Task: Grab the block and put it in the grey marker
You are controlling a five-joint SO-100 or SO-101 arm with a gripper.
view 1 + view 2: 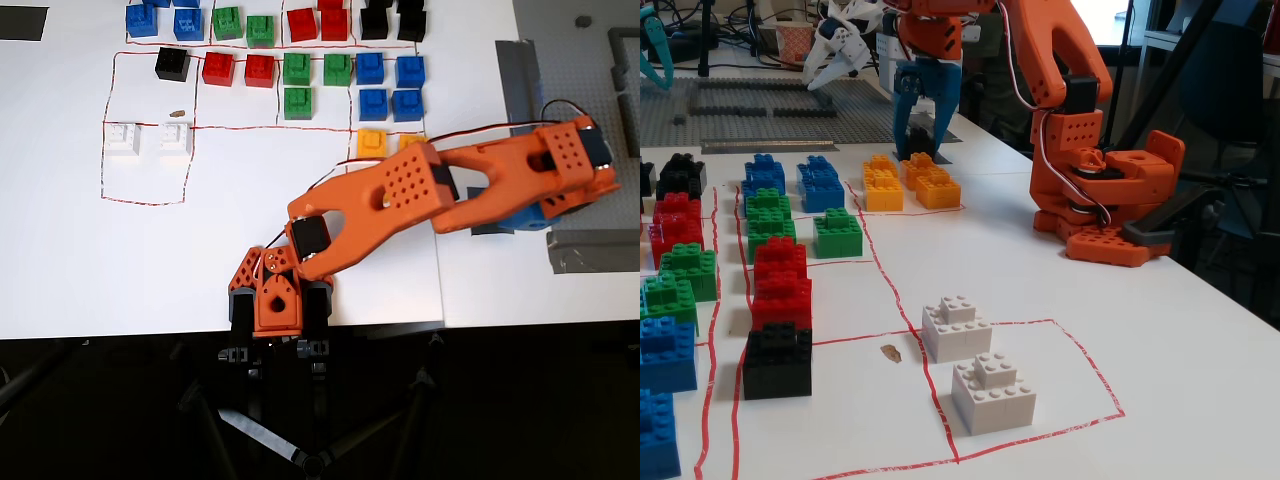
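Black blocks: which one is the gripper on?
The black block between the gripper fingers, just past the orange blocks. The other black blocks stand free in the rows, like the near one.

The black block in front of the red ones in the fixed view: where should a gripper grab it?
Probably from straight above, pinching the black block by its flat left and right walls, since a red block crowds its back.

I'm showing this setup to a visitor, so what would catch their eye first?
The orange arm, stretched from its base at the table's front edge toward the right in the overhead view. Next, the rows of coloured blocks inside red lines at the top. In the fixed view, the blue gripper holds a black block low behind the yellow blocks.
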